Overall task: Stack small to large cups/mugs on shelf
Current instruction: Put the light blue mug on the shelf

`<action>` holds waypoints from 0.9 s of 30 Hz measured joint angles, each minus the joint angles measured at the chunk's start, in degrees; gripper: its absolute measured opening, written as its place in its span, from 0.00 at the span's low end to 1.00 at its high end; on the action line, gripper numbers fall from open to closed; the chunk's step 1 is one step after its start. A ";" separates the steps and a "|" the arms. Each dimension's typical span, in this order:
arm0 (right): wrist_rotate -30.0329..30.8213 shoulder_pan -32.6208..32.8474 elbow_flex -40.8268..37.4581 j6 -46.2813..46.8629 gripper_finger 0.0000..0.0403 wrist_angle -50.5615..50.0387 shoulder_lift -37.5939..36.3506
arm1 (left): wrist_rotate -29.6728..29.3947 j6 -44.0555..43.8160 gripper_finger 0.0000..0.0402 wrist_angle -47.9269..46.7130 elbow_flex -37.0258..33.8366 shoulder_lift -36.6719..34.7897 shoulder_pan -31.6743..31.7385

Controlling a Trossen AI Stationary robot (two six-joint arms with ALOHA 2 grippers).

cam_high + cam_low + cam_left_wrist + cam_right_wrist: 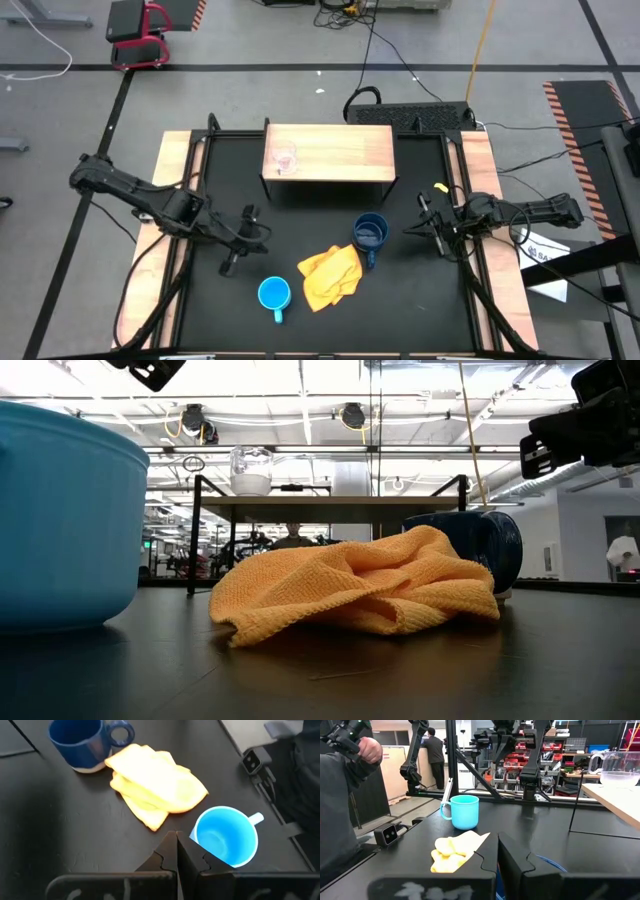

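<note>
Shelf (335, 152): upper centre of the high view, at the far edge of the black worktop (300, 230); light wood top, thin black legs.
Glass cup (284, 160): on the shelf top, near its left end; in the low view it stands upright above the left shelf leg.
Dark mug (371, 234): on the worktop, below the shelf's right half, handle pointing toward the bottom of the frame; touching the cloth's upper right edge.
Light mug (274, 294): on the worktop, lower centre-left, handle toward the bottom; just left of the cloth, apart from it.
Cloth (330, 275): yellow, crumpled, between the two mugs.
Left gripper (232, 266): fingers closed, nothing held; above the worktop left of centre, just up-left of the light mug.
Right gripper (410, 231): fingers closed, nothing held; right side of the frame, pointing left toward the dark mug, apart from it.
</note>
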 joint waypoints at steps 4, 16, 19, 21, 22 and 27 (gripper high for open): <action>-0.01 0.00 0.00 0.06 0.00 0.00 0.00 | 0.18 -0.65 0.00 -1.34 1.76 2.07 -0.87; -0.01 -0.01 -0.01 -0.05 0.00 -0.40 0.00 | 3.10 -5.88 0.00 -3.41 3.58 7.31 -4.40; 0.00 -0.02 -0.01 -0.22 0.00 -0.41 0.00 | 3.66 -6.25 0.00 -3.36 3.56 8.90 -5.13; -0.01 -0.02 -0.01 -0.29 0.00 -0.38 0.00 | 4.04 -6.34 0.00 -2.87 3.56 9.79 -5.22; 0.00 -0.02 -0.01 -0.28 0.00 -0.39 0.00 | 4.30 -6.40 0.00 -2.80 3.56 10.07 -5.24; -0.01 -0.02 0.00 -0.29 0.00 -0.41 0.00 | 5.49 -6.62 0.00 -1.94 3.54 10.55 -5.59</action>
